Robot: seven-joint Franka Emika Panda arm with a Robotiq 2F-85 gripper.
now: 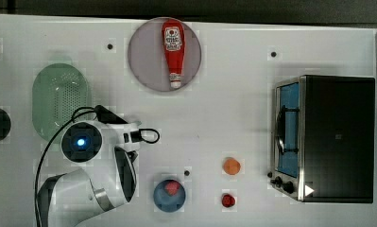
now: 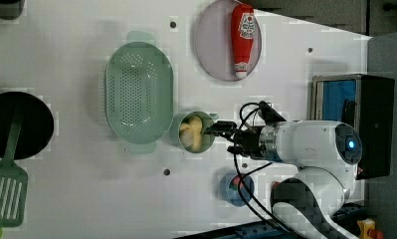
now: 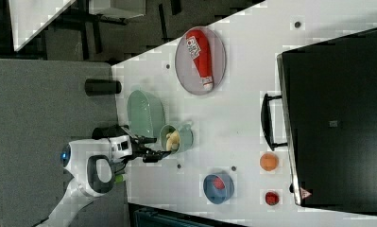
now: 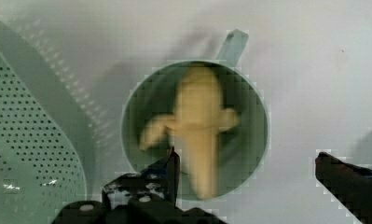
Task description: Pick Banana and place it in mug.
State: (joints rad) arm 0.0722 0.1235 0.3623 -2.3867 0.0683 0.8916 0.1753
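Observation:
The pale yellow banana (image 4: 197,126) lies inside the teal-green mug (image 4: 137,107), free of my fingers. It also shows in the mug in the left view, banana (image 2: 191,132) and mug (image 2: 207,142), and in the right view, banana (image 3: 171,140) and mug (image 3: 186,137). My gripper (image 4: 249,175) hovers over the mug's rim, open, with its dark fingers (image 4: 167,175) spread wide and nothing between them. In the left view the gripper (image 2: 220,130) sits at the mug's right edge. In the top view the arm covers the mug.
A pale green perforated basket (image 2: 139,92) stands right beside the mug. A grey plate (image 1: 148,66) holds a ketchup bottle (image 1: 173,47). Nearby are a blue bowl (image 1: 163,201), an orange ball (image 1: 231,166), a small red object (image 1: 228,200) and a toaster oven (image 1: 337,137).

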